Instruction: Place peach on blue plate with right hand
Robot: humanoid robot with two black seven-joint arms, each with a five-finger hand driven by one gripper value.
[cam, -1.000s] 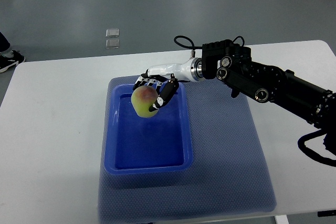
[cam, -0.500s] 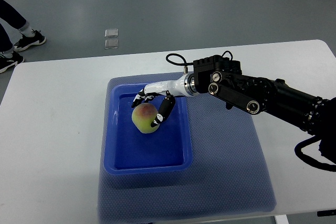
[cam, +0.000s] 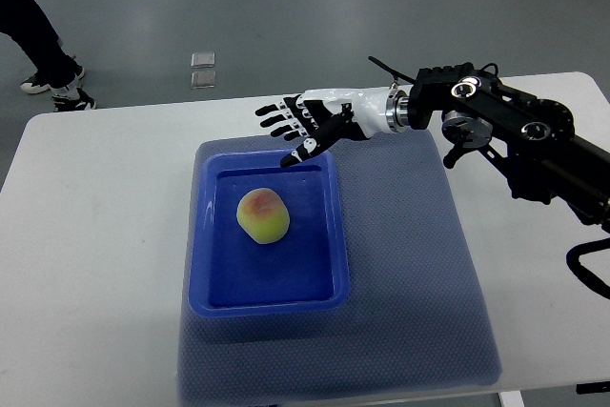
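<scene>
A yellow-green peach (cam: pixel 263 216) with a red blush lies inside the blue plate (cam: pixel 328 235), a deep rectangular tray, toward its far left part. My right hand (cam: pixel 291 131) hovers above the tray's far rim, a short way beyond the peach. Its fingers are spread flat and hold nothing. The black right arm (cam: pixel 505 131) reaches in from the right edge. No left arm shows.
The tray sits on a blue-grey mat (cam: pixel 410 274) on a white table (cam: pixel 95 235). A person's legs and shoes (cam: pixel 48 54) stand on the floor at the upper left. Two small clear squares (cam: pixel 202 70) lie on the floor beyond the table.
The right hand lowered the peach into the tray, let go of it, and drew back up and away with fingers spread. The person at the upper left walked closer.
</scene>
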